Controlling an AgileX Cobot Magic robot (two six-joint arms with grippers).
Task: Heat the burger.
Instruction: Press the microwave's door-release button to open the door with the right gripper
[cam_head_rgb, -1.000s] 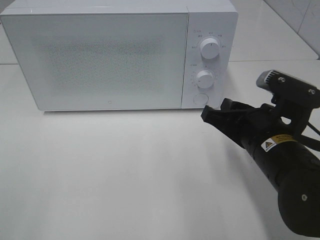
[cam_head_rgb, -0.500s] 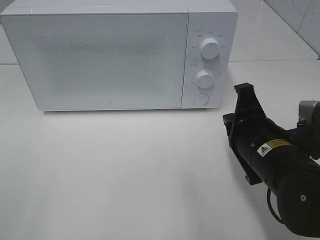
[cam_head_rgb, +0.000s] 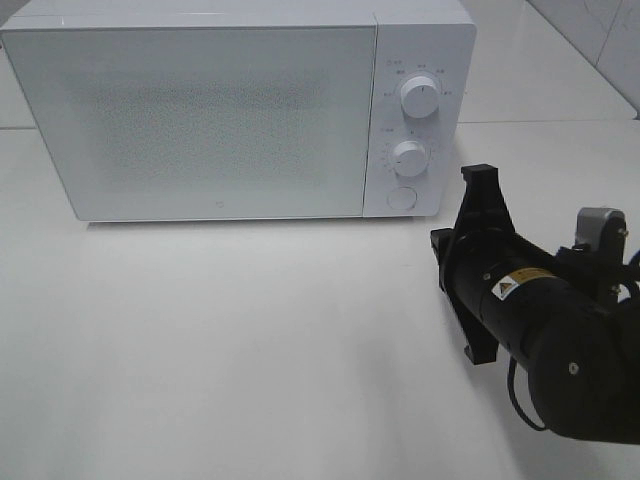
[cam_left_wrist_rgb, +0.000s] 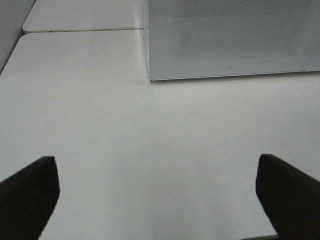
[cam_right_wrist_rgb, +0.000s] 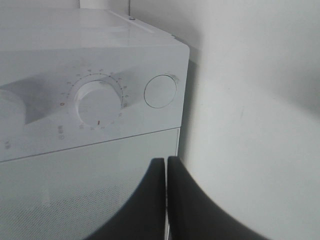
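The white tabletop (cam_head_rgb: 250, 340) carried the microwave (cam_head_rgb: 240, 14) at 12 o'clock, its frosted door (cam_head_rgb: 200, 120) closed. In the last second the right gripper (cam_right_wrist_rgb: 166, 161) had rolled about a quarter turn and brought its fingers (cam_right_wrist_rgb: 145, 205) from half open to fully together, holding nothing. It sat at roughly 4 o'clock from the control panel, facing the lower dial (cam_head_rgb: 409, 156) and the round button (cam_head_rgb: 400, 198). Closed into one blunt tip, it looked set up to prod a control rather than to grasp anything, so the task seemed to be at the oven's controls.

The left gripper (cam_left_wrist_rgb: 155, 160) hovered over bare tabletop with its fingers (cam_left_wrist_rgb: 30, 190) spread wide and empty.

The burger appeared in no view. It may have been behind the door or out of frame, so its facing and long axis could not be told.
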